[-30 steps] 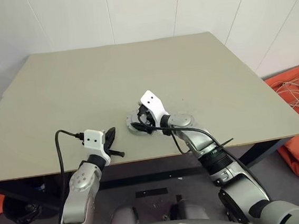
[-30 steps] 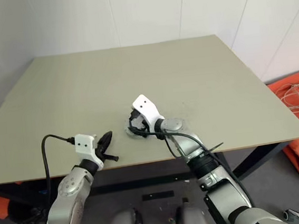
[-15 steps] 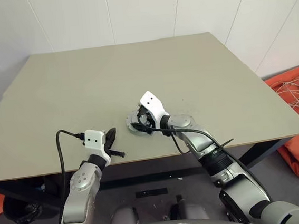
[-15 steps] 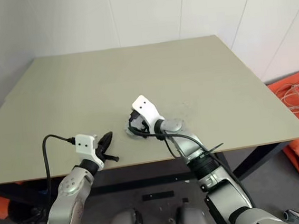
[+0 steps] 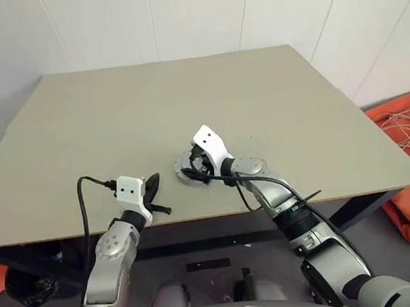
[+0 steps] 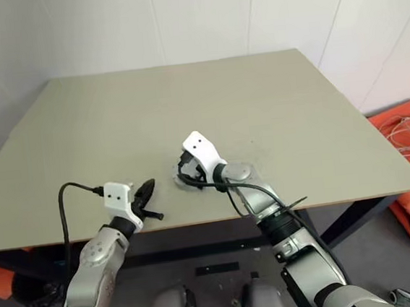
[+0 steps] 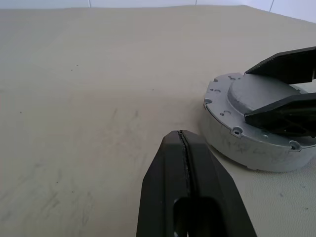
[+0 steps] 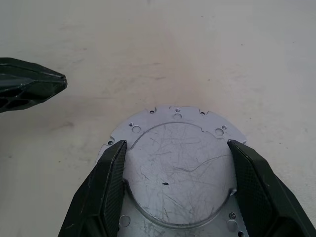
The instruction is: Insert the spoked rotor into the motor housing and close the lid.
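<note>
The lid [image 8: 175, 163], a scratched grey metal disc with a raised round centre and small holes around its flange, sits flat on top of the motor housing [image 7: 247, 150], whose short silver wall shows beneath it in the left wrist view. The pair rests on the worktop [image 5: 186, 104] near its front edge, a little right of the middle.

The right end effector [image 8: 177, 170] is directly over it, tilted downward, with its two black fingers [image 8: 111, 190] spread wide to either side of the lid's raised centre. The finger pads lie against or just beside the rim of that raised part; whether they actually press on it cannot be told. In the head views the white wrist block and a looping black cable cover most of the assembly, so only a sliver of silver rim [image 5: 184, 164] shows there.

The left end effector [image 7: 183, 143] is closed on nothing, its fingers pressed together in a single dark wedge. It hangs low over the worktop near the front edge, to the left of the housing and apart from it, pointing towards it. Its tip also appears at the edge of the right wrist view.

The housing's inside is hidden under the lid, so the windings and the spoked rotor cannot be made out. The nearer part of the lid is cut off in the right wrist view.
</note>
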